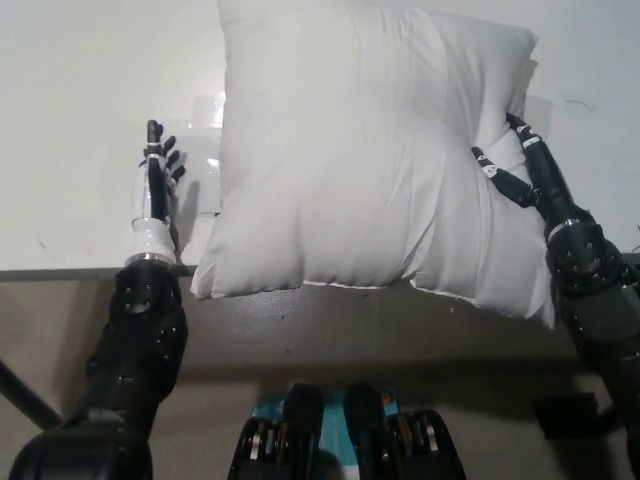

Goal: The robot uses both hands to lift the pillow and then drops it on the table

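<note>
The pillow fills the middle of the view, lying on the table with its near corners hanging over the front edge at six o'clock; that overhang is likely why the hands come in from the sides rather than from below. At three o'clock of the pillow the right hand presses its black fingers into the fabric, and the side dents where they dig in; I judge this a push against the flank and not yet a closed hold, since nothing shows the fingers wrapping round an edge. At nine o'clock the left hand stands upright on its edge, fingers straight and spread apart, pointing toward twelve o'clock; it sits just beside the pillow's left side with a strip of bare table between them, so it holds nothing. The placing reads as a squeeze being set up: one palm on each flank, ready to clamp and lift; the left must close the gap first, in my view.

Hard to see: the pillow's far edge is cut off at twelve o'clock; the right palm is buried behind the bulging fabric, so how deep the contact goes I cannot tell; a faint glossy patch on the table near the left hand is too dim to name; the pillow's underside is hidden.
</note>
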Robot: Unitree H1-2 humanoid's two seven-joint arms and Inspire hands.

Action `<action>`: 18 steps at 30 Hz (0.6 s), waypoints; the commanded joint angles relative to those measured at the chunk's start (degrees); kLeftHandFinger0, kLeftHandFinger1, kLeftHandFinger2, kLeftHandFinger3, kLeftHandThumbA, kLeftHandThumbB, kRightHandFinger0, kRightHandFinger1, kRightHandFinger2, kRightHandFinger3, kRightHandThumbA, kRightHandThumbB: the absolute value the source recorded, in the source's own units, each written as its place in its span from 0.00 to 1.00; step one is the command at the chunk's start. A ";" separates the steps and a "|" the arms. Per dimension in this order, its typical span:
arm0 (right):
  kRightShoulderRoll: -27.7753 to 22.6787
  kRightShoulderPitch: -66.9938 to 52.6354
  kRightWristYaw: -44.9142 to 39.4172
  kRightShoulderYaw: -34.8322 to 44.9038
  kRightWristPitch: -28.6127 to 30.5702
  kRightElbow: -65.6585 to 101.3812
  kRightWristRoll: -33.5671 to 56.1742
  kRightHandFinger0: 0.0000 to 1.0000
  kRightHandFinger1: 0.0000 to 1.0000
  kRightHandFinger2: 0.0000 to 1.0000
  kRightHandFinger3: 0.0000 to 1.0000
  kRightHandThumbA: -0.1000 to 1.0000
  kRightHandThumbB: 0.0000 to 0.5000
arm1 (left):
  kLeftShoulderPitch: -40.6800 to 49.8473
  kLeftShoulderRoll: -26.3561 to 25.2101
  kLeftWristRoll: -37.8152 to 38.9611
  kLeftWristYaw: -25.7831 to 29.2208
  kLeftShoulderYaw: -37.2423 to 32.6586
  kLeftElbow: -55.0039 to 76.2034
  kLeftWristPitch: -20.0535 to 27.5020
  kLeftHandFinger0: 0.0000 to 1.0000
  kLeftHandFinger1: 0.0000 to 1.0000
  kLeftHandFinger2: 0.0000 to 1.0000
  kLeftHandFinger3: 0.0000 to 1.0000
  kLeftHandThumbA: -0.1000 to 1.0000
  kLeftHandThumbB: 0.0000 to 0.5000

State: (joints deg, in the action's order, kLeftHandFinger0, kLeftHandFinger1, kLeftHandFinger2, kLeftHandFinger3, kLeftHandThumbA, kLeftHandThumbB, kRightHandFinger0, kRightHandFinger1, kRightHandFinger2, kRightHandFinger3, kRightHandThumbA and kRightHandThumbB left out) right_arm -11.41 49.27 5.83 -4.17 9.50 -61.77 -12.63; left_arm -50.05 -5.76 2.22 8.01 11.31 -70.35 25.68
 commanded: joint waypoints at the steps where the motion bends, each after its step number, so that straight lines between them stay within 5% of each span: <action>1: 2.39 -2.94 -1.14 0.03 2.52 -3.00 1.79 1.00 1.00 1.00 1.00 1.00 0.70 | 0.80 4.15 1.05 -3.84 -1.72 0.74 -2.01 1.00 1.00 1.00 1.00 1.00 0.26; 7: 4.52 -1.52 -0.54 0.67 4.54 -4.82 3.09 1.00 1.00 1.00 1.00 1.00 0.70 | -0.98 8.32 0.01 -5.33 -5.66 6.30 -4.37 1.00 1.00 1.00 1.00 1.00 0.22; 13: 7.87 0.88 -1.20 4.40 5.96 -5.97 7.71 1.00 1.00 1.00 1.00 1.00 0.53 | -4.26 12.03 2.71 -5.35 -5.54 6.64 -7.09 1.00 1.00 1.00 1.00 1.00 0.26; 18: 11.37 2.95 -2.69 7.79 4.79 -5.21 11.84 1.00 1.00 1.00 1.00 1.00 0.67 | -7.83 14.27 4.20 -2.03 -3.90 0.13 -5.32 1.00 1.00 1.00 1.00 1.00 0.15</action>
State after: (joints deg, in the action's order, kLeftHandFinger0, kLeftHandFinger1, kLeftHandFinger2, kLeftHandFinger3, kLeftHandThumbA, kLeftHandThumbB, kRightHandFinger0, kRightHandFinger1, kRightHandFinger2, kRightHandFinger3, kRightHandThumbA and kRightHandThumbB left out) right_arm -6.58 50.36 7.48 3.25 15.34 -65.68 -4.55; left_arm -52.68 3.01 5.33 6.83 7.86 -68.25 21.27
